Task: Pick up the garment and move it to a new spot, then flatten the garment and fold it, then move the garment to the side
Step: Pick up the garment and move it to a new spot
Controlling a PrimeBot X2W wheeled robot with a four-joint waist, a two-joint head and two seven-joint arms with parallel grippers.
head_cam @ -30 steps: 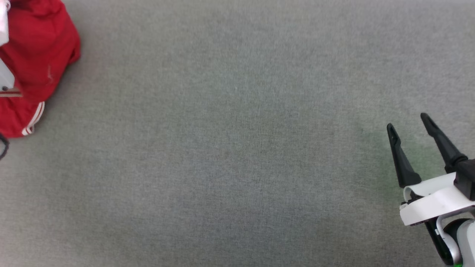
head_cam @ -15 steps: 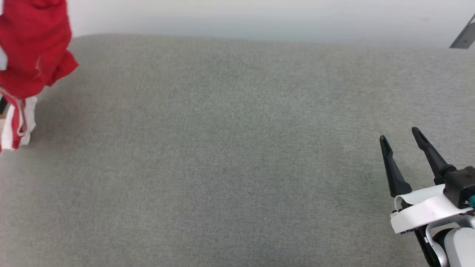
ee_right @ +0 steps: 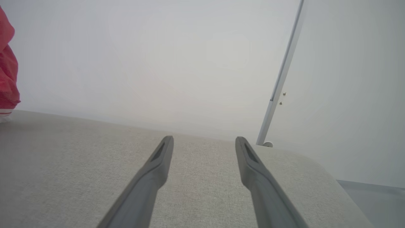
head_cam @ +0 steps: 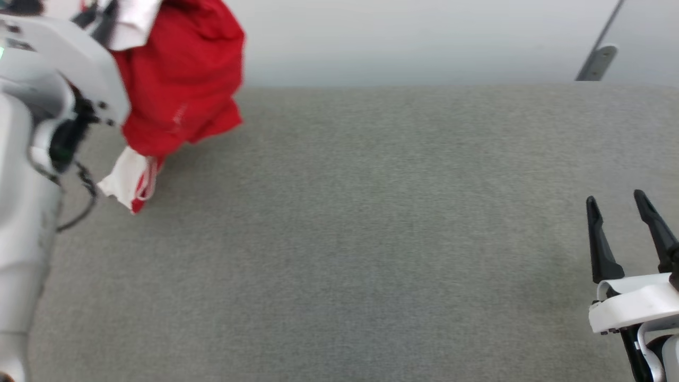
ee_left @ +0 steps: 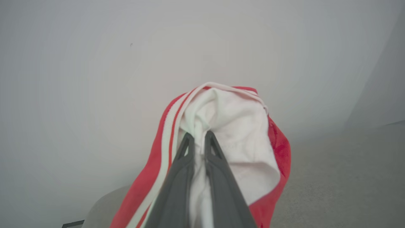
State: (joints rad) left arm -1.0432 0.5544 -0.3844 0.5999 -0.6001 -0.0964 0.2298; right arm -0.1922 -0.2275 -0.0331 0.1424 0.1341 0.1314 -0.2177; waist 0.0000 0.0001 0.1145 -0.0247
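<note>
The garment (head_cam: 183, 79), bright red with white sleeves and striped trim, hangs bunched above the far left of the grey surface (head_cam: 371, 239). In the left wrist view my left gripper (ee_left: 198, 136) is shut on the garment (ee_left: 240, 126), pinching white sleeve cloth between its dark fingers. A white striped sleeve end (head_cam: 130, 180) dangles lowest in the head view, close over the surface. My right gripper (head_cam: 615, 204) stands open at the lower right, nothing between its fingers (ee_right: 158, 158). The garment's red edge (ee_right: 8, 79) shows at the far left of the right wrist view.
A pale wall rises behind the far edge of the grey surface. A thin metal post (head_cam: 597, 53) leans at the back right, also in the right wrist view as the post (ee_right: 280, 88). My pale left forearm (head_cam: 32, 175) runs along the left edge.
The head camera has shifted, so the far edge and wall now show. The garment hangs further right in the picture, with my left arm in view beside it. The right gripper stays open.
</note>
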